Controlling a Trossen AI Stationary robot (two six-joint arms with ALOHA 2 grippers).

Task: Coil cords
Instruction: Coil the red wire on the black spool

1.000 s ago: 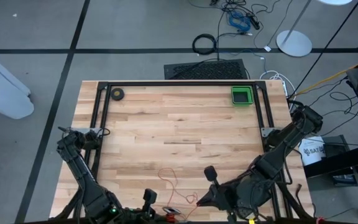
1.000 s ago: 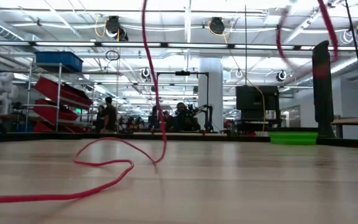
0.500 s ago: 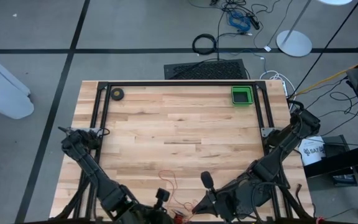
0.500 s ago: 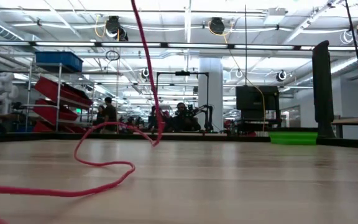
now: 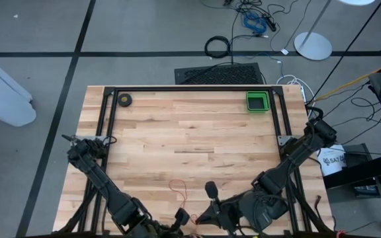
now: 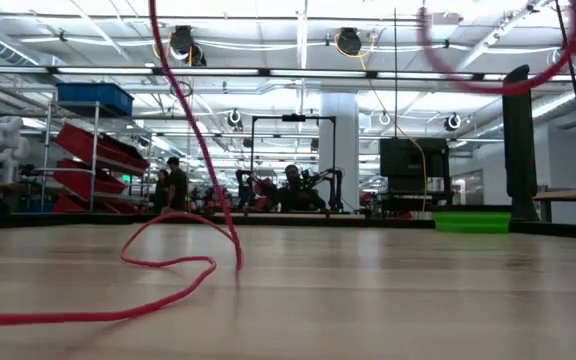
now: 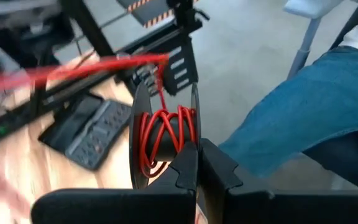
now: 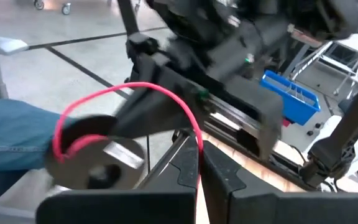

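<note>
The left gripper (image 7: 197,163) pinches the rim of a dark flat spool wound with thin red cord (image 7: 166,134) at the table's near edge. The right gripper (image 8: 199,163), close beside it, is pressed on the cord's free run, whose slack loops (image 5: 179,190) lie farther in on the wooden table (image 5: 197,132)

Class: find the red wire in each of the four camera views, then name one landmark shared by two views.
High view: red wire, near table edge, centre.
Low view: loops on wood, left.
Left wrist view: wound on spool.
Right wrist view: arcs above spool.
Shared landmark: green tray.
</note>
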